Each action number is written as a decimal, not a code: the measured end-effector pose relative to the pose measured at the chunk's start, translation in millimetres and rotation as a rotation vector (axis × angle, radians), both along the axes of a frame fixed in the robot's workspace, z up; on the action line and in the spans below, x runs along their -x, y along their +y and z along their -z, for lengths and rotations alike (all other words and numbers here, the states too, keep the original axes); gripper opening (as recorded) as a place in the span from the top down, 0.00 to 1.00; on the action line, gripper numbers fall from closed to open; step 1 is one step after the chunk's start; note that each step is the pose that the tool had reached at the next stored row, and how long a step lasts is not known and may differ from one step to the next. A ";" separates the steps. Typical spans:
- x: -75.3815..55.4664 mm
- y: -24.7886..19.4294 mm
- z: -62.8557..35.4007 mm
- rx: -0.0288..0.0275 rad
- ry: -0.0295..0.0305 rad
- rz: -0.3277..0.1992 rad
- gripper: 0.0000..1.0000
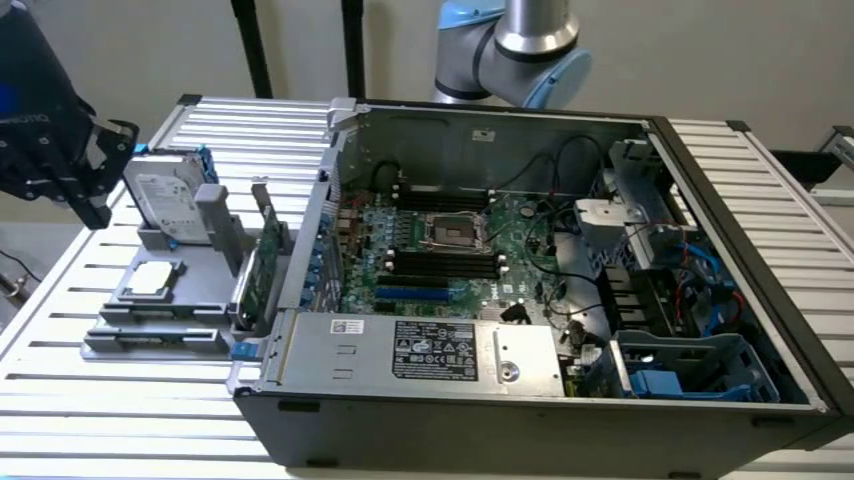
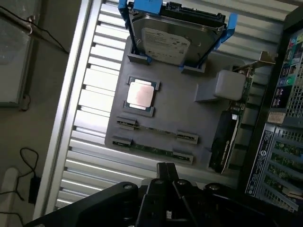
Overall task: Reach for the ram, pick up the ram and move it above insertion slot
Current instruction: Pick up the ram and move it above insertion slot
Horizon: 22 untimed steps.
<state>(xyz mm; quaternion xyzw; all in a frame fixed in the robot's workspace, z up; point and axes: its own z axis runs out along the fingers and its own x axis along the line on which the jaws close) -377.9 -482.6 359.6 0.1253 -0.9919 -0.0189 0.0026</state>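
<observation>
The ram (image 2: 150, 148) is a thin green stick lying on its edge between two small clips, in the outermost row of a grey fixture plate (image 2: 189, 118). In the exterior view the ram (image 1: 154, 337) lies at the plate's front end. My gripper (image 2: 166, 170) hangs above the slatted table just off that end of the plate, apart from the ram, shut with nothing in it. From outside, the gripper (image 1: 64, 185) hovers high at the exterior view's left. The black memory slots (image 1: 441, 262) sit on the motherboard inside the open computer case (image 1: 747, 250).
On the fixture plate stand a hard drive (image 2: 168, 40) in blue rails, a processor chip (image 2: 140, 94) and an upright expansion card (image 2: 227, 137) with a metal bracket. The case wall (image 1: 310, 250) rises right beside the plate. A power supply (image 1: 427, 350) fills the case's front.
</observation>
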 end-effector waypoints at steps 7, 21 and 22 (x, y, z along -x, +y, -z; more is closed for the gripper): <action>0.0 0.0 0.2 0.0000 0.0000 -0.126 0.89; 0.0 0.0 0.6 0.0000 0.0000 -0.381 0.89; 0.0 0.0 0.6 0.0001 0.0001 -0.399 0.89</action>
